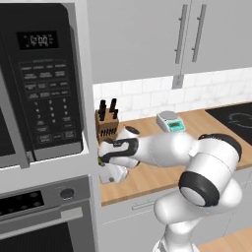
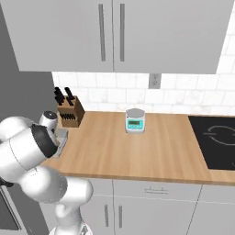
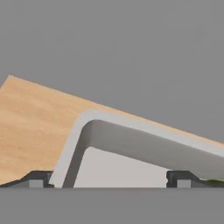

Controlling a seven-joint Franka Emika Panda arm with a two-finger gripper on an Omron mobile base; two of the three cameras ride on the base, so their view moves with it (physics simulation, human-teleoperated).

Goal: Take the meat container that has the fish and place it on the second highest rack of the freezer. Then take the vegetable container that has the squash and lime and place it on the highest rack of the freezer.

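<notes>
Container [image 3: 131, 140] sits at the far left end of the wooden counter [image 1: 138, 184], right by the plain grey side wall. It is a pale grey tray with a round corner. In the hand view its long edge starts at that corner on the left and runs off to the right, sloping down. The slope may just be the camera's tilt. Part of something green shows inside it, at the right edge of the hand view.

On the left of the left base view are a black microwave [image 1: 44, 83] and, under it, an oven [image 1: 44, 216]. Next comes the grey side wall, then a knife block [image 1: 107, 125] at the back of the counter.

The gripper [image 1: 104, 166] is just in front of the knife block, low over the counter and pointing left at the wall. In the hand view the gripper [image 3: 109, 180] is spread wide. One dark tip is just outside the tray's corner and the other is far to the right. It holds nothing. I cannot tell if the tips touch the tray.

The white arm [image 1: 197, 167] is bent at the elbow and reaches sideways to the left, lying low across the counter.

Further right stand a small kitchen scale [image 1: 171, 121] and then a black cooktop [image 1: 236, 118].
</notes>
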